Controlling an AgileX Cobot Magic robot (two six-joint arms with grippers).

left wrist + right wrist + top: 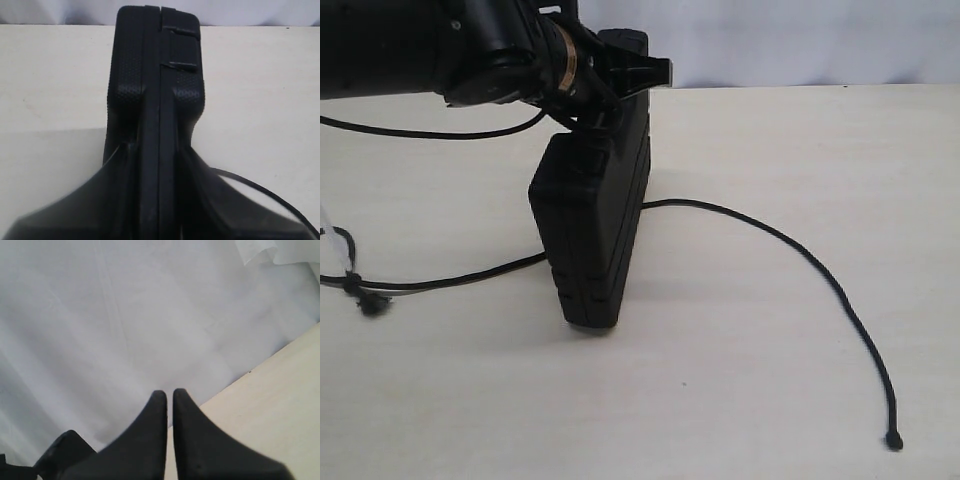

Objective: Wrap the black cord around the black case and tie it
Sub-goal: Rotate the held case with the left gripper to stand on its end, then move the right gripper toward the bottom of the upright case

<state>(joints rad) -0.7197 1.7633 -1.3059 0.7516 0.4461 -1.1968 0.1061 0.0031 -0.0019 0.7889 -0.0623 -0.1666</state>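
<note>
The black case (pixel 590 240) stands on 1 narrow edge on the worktop (pixel 770 380), left of centre. The left fingers (pixel 100 200) pinch its upper end across both faces and hold it upright. The black cord (pixel 800 255) lies slack, passing the case's base; under or behind cannot be told. The right fingers (pixel 150 440) are pressed together, empty, raised clear.

Step in hand, as judged: staging for the 1st turn. The next move calls for the right fingers to spread, pinch the right-hand length and carry it over the case
</note>
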